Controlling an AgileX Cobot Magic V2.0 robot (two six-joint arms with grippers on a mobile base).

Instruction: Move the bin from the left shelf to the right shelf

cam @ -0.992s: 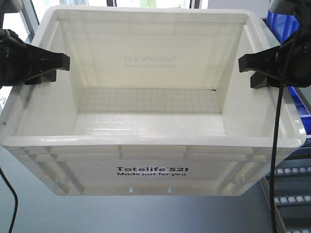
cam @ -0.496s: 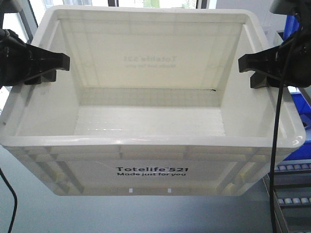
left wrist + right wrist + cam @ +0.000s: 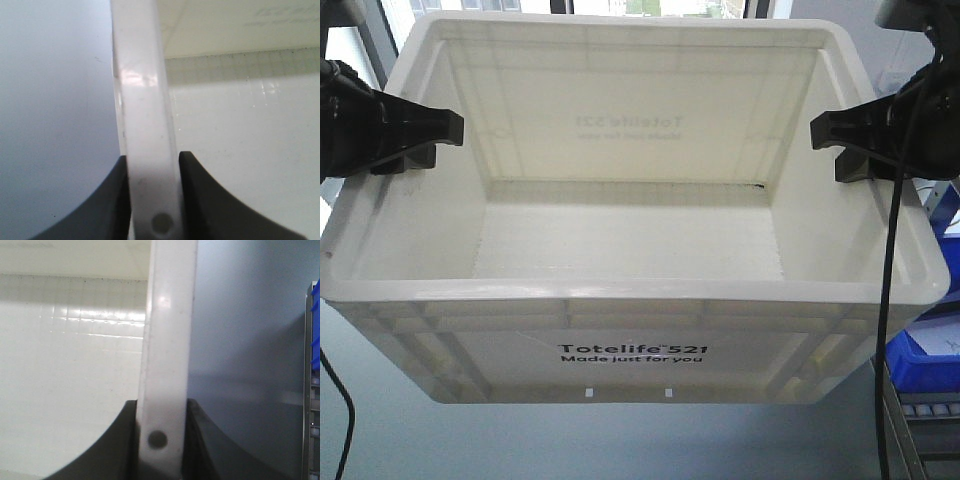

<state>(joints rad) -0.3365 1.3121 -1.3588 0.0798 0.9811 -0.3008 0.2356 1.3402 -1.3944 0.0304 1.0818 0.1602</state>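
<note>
Spanning left claw (image 3: 432, 137), right claw (image 3: 832, 141): bin (image 3: 630, 325)

Empty white bin (image 3: 630, 300), upright, open top

On my front view, a plain grey surface (image 3: 390, 430) spreads along the bottom. At the far right I can see a metal shelf (image 3: 905, 432) with a blue bin (image 3: 905, 358) sitting on it.
</note>
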